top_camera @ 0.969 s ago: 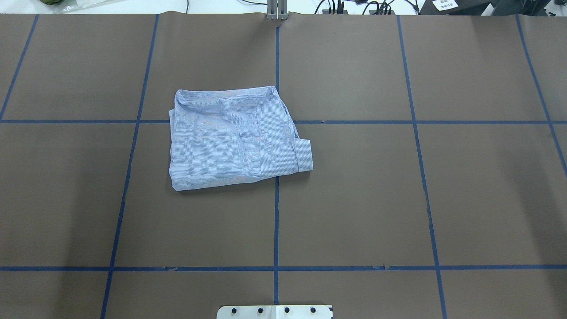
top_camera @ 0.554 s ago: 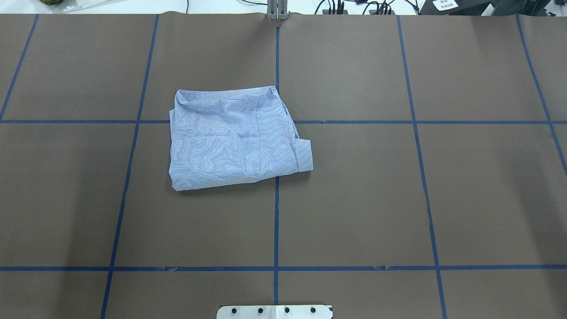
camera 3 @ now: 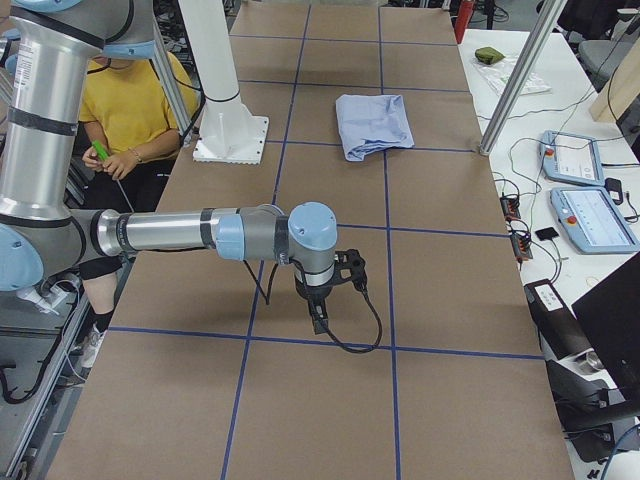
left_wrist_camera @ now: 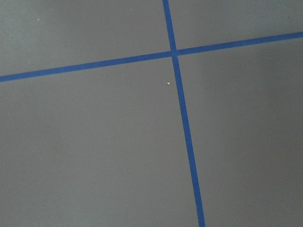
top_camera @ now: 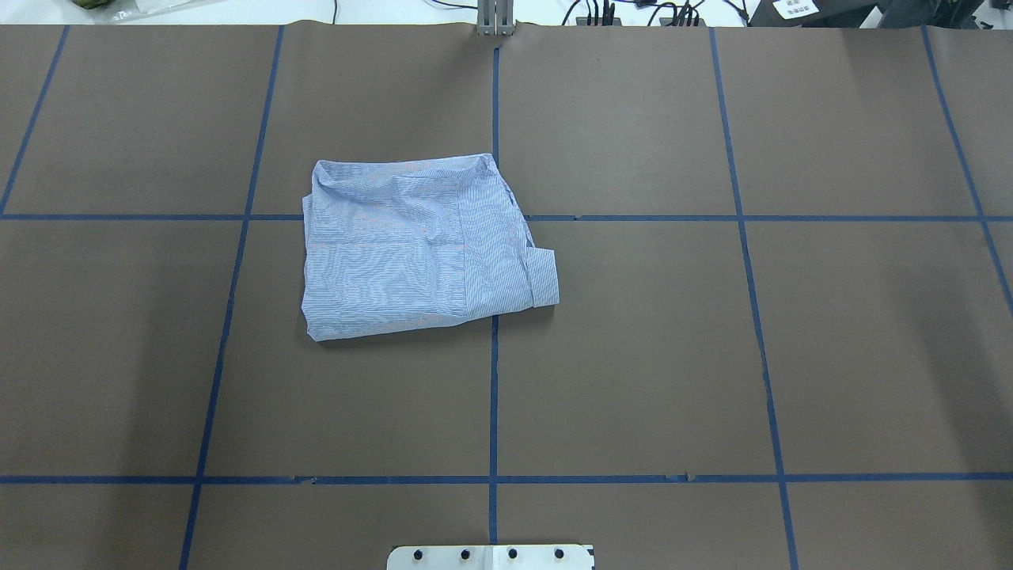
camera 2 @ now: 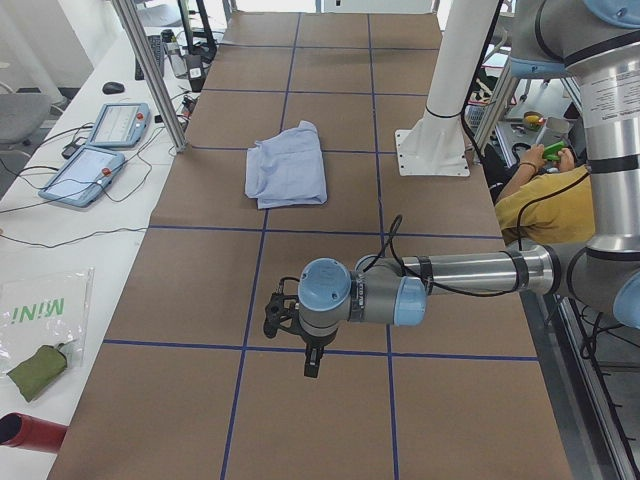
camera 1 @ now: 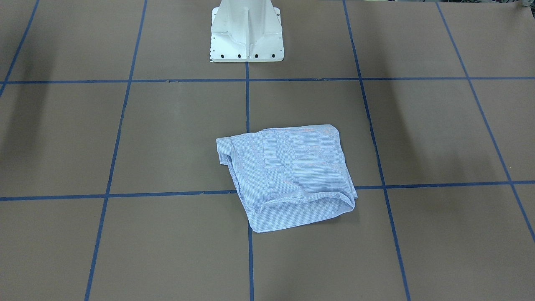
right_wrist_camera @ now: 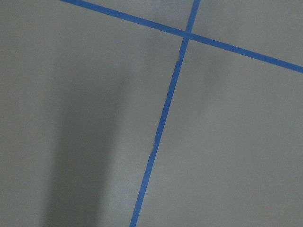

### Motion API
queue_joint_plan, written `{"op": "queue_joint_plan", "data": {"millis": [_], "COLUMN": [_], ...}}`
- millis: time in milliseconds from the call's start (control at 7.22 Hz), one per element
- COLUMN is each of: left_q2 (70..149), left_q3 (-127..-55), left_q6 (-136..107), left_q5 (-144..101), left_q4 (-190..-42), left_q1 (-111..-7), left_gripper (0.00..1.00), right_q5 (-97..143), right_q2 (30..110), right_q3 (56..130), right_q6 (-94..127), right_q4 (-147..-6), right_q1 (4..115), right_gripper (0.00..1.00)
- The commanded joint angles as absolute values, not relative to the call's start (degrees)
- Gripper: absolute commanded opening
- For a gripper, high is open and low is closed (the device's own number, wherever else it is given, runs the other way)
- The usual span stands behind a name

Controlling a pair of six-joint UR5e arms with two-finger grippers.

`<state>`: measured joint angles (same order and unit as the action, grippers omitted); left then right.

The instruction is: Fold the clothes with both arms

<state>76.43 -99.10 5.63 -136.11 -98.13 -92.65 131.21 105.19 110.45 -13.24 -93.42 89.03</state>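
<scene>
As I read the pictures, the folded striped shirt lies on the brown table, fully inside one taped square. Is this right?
No. The folded striped shirt lies on the brown table, but not inside one square: it covers the crossing of two blue tape lines and spreads over several squares. The overhead exterior view shows this.

Left arm [camera 2: 470, 272] and right arm [camera 3: 160, 232] outstretched, level; left hand [camera 2: 311, 366] and right hand [camera 3: 319, 322] downward, both grippers empty, whether open or closed unclear.
</scene>
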Motion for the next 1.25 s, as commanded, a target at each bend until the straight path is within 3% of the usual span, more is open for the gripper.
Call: {"op": "queue_joint_plan", "data": {"millis": [0, 415, 1108], "left_q2": [77.6, 77.34, 77.26], "left_q3": [-99.83, -104.4, -103.71], "left_q6": [5.28, 5.8, 5.63], "left_q5": [-133.26, -133.24, -131.84], "left_q4": [-97.56, -97.38, -98.7], "left_q1": [-92.72, -92.72, -92.64], "left_gripper": [1.0, 1.0, 1.0], "right_q5": [131.57, 132.55, 132.19], "right_q2": [105.29, 106.08, 105.91], "right_q3": [110.13, 108.47, 108.46], "right_q6": [-13.18, -13.88, -13.89], "right_q4": [-93.25, -93.16, -93.08], "right_q1": [89.03, 89.21, 89.38], "right_gripper": [1.0, 1.0, 1.0]}}
